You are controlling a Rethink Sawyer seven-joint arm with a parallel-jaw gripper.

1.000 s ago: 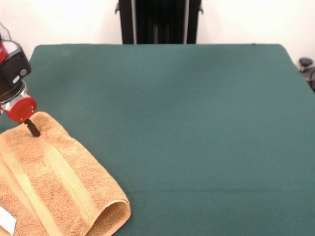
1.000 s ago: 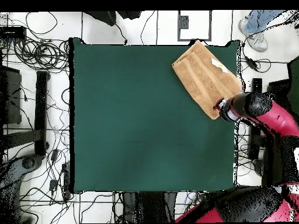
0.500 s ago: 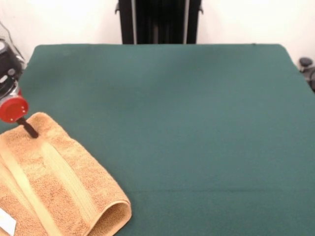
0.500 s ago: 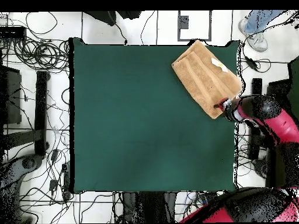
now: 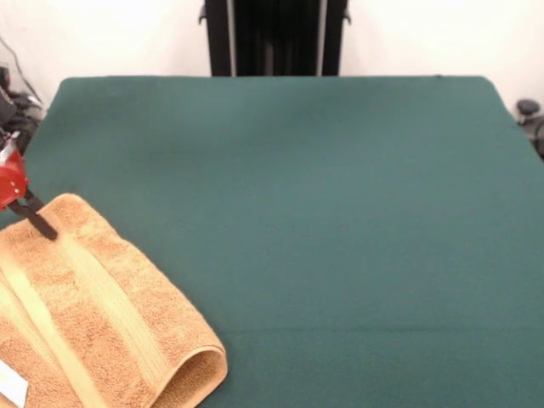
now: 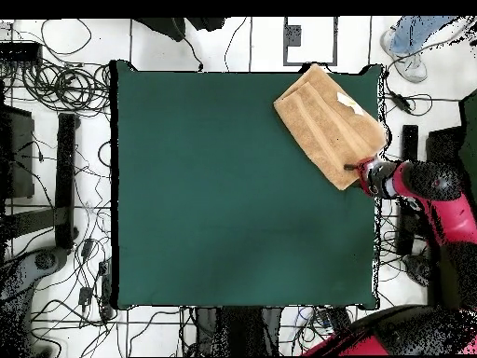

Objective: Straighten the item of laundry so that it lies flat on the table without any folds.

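Green table (image 5: 323, 212), folded towel (image 5: 93, 323) at corner, gripper (image 5: 41, 223) at its edge.

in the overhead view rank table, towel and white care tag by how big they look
1. table, by far the largest
2. towel, covering one corner of it
3. white care tag, a tiny patch on the towel

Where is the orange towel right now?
In the front view the towel lies folded at the bottom left corner of the green table. The gripper is at the towel's far corner, by the table's left edge.
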